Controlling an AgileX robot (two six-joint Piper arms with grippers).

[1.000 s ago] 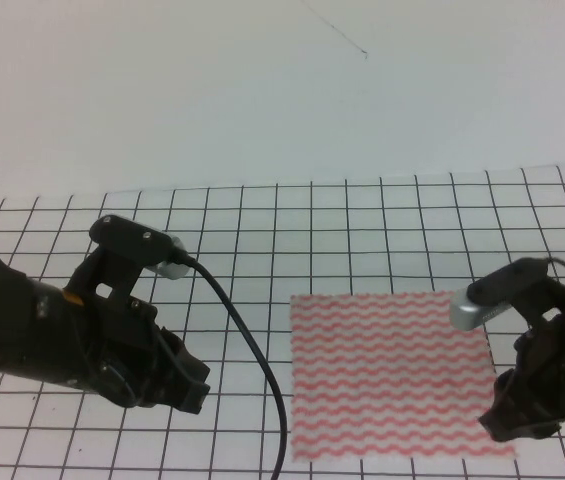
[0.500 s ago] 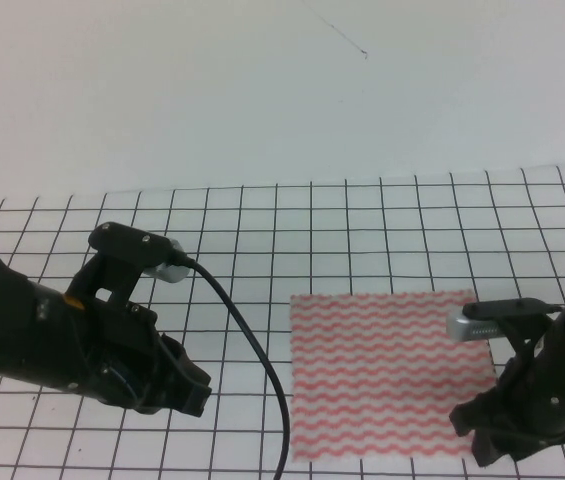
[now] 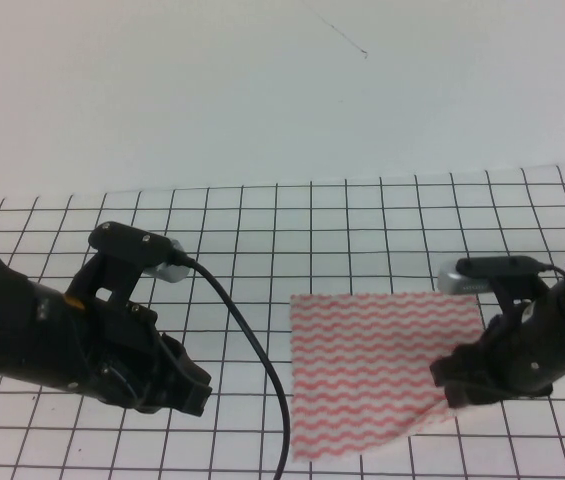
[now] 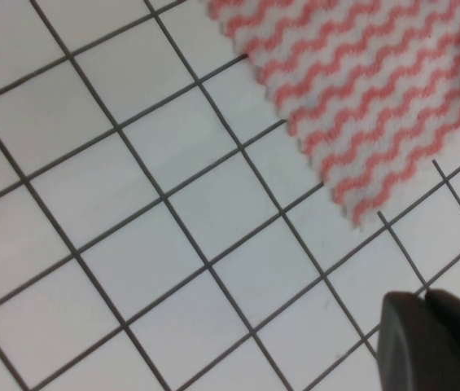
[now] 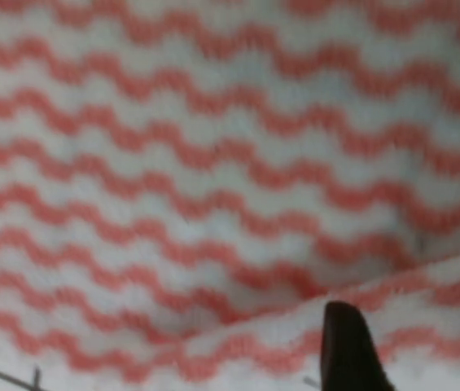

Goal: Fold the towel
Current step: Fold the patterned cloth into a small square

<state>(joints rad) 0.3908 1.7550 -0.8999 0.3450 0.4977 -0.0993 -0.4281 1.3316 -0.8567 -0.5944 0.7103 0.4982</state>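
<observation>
**Item 1. Towel** [image 3: 372, 360]: white cloth with red wavy stripes, lying on the table at about 4 o'clock in the high view. Its far edge and its left edge lie flat and straight. The near right corner is raised off the surface and drawn inward, so the near edge slants up toward 3 o'clock. The right wrist view shows a raised fold of the towel [image 5: 213, 163] running across the cloth. The left wrist view shows 1 flat corner [image 4: 360, 81].

**Item 2. Right gripper** [image 3: 449, 385]: at the towel's lifted near right corner, at 4 o'clock in the high view, low over the cloth. The jaws stand apart: in the right wrist view, 1 dark finger of the right gripper [image 5: 417, 358] shows in front of the fold and the edge of the other shows well to the side. Whether either finger touches the fold cannot be told.

**Item 3. Left gripper** [image 3: 190, 388]: at 8 o'clock in the high view, over bare table, well apart from the towel. The jaws are together on nothing; its tips [image 4: 429, 342] show as 1 dark mass.

**Item 4. Table** [image 3: 362, 220]: white surface ruled with a black grid.

**Item 5. Cable** [image 3: 252, 350]: black, curving from the left arm down to 6 o'clock, just beside the towel's left edge.
</observation>
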